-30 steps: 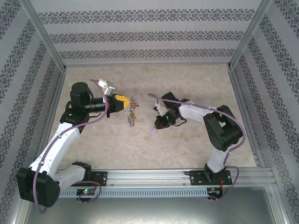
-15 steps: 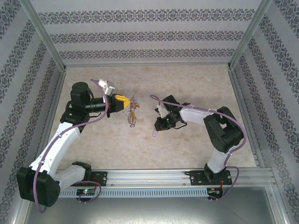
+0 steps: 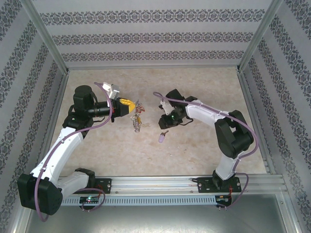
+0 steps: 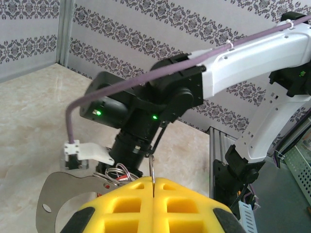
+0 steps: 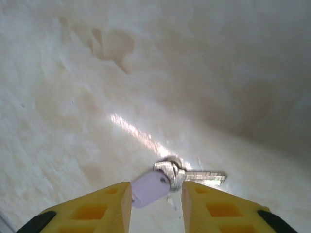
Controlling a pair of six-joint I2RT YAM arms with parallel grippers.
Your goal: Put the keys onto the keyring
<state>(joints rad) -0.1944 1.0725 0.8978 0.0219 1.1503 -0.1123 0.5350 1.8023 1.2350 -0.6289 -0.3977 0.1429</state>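
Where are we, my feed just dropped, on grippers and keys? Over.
Left gripper shut on keyring. Right gripper open over lilac key, key loose on table. Bare table between key and keyring. Over.

A beige, marbled table [image 3: 204, 87] takes the middle, with soft light glaring off it. Walls [image 3: 155, 36] papered in grey damask bands close it at 9, 12 and 3 o'clock, framed by aluminium posts [image 3: 44, 36]. At 6 o'clock runs a metal rail [image 3: 160, 182], with what may be grey sheet metal [image 3: 160, 218] below.
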